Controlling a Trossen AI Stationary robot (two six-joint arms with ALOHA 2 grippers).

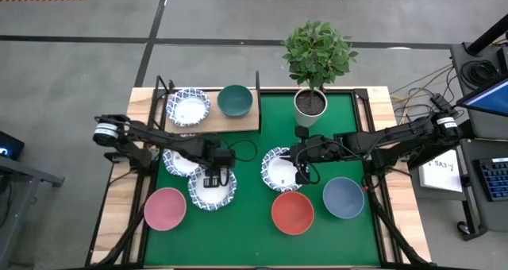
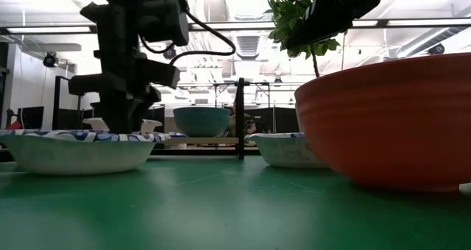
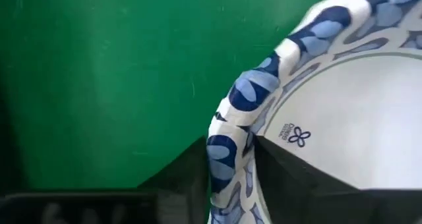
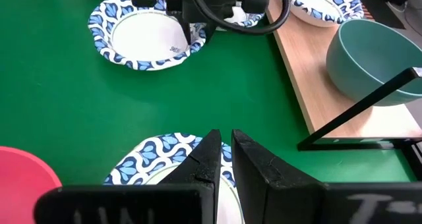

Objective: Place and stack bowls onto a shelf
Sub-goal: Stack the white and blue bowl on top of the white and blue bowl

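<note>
Seeing my left gripper [image 1: 213, 179] straddling the rim of a blue-patterned bowl [image 1: 213, 188] left of the mat's middle, fingers either side, grip unclear, right gripper [image 1: 302, 175] pinched nearly closed over another patterned bowl [image 1: 281, 169] mid-mat, green bowl [image 1: 235, 100] on the shelf [image 1: 248, 121] behind.

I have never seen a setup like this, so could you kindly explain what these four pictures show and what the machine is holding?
Two dark robot arms work over a green mat. One picture looks straight down, one looks level across the table, and one comes from each wrist. On the wooden shelf sit a blue-patterned bowl and a green bowl. The left gripper has its fingers either side of the rim of another patterned bowl. The right gripper, fingers shut, hovers over a third patterned bowl. Pink, red and grey-blue bowls wait nearby.
</note>
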